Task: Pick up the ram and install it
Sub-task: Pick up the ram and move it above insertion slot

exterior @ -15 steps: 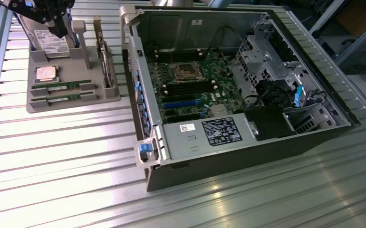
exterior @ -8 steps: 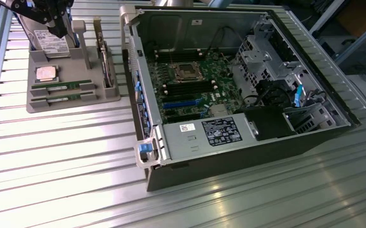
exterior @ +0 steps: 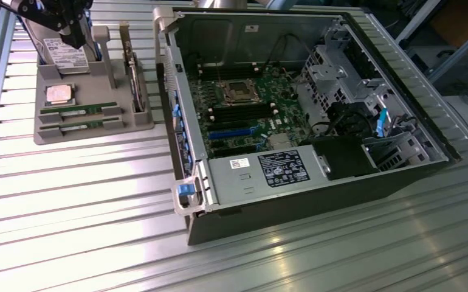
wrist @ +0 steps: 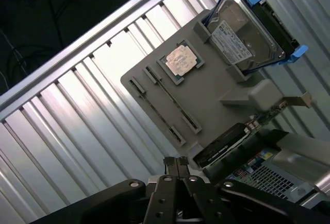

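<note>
Two ram sticks [exterior: 80,111] [exterior: 80,126] stand on edge in the slots of a grey holder [exterior: 96,131] at the exterior view's left. From the wrist view they appear as thin dark strips [wrist: 156,112] [wrist: 172,100] on the holder [wrist: 206,95]. My gripper [exterior: 76,41] hangs above the holder's far end, over the hard drive [exterior: 62,53], apart from the ram. Its fingers [wrist: 175,161] are pressed together with nothing between them. The open computer case [exterior: 299,103] lies at the exterior view's right, its motherboard's memory slots [exterior: 238,112] exposed.
The holder also carries a square silver processor [exterior: 59,94] [wrist: 180,60], a hard drive [wrist: 242,33] in a blue bracket and an upright expansion card [exterior: 137,76]. A power supply [exterior: 270,170] fills the case's near end. The ribbed metal table [exterior: 80,207] surrounds everything.
</note>
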### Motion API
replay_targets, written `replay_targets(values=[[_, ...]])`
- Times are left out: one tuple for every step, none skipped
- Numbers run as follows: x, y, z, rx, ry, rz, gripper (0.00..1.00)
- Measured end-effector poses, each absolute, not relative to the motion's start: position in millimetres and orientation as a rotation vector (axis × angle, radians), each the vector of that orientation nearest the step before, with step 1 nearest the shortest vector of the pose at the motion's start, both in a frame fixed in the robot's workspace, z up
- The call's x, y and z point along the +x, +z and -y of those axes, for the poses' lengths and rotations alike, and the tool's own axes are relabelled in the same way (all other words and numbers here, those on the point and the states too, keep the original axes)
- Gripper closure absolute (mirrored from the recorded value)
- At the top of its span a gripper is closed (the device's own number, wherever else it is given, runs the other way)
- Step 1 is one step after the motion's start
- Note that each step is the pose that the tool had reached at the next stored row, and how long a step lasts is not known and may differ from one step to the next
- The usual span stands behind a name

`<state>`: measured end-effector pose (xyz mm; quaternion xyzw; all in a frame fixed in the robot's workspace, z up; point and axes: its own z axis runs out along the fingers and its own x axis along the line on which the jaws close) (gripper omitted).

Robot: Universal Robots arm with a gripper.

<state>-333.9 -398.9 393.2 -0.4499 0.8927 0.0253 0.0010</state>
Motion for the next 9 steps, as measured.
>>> replay_targets(values=[[-333.9,393.3,398.9,-1.429,0.079,-2.795,0.89],[-333.9,393.2,398.9,-1.449,0.080,-2.785,0.89],[-333.9,393.2,398.9,-1.461,0.080,-2.779,0.89],[-333.9,393.2,398.9,-1.470,0.080,-2.775,0.89],[-333.9,393.2,398.9,-1.479,0.080,-2.770,0.89],[-333.9,393.2,398.9,-1.494,0.080,-2.762,0.89],[-333.9,393.2,398.9,-1.511,0.080,-2.753,0.89],[-333.9,393.3,398.9,-1.526,0.080,-2.745,0.89],[-333.9,393.2,398.9,-1.539,0.080,-2.738,0.89]])
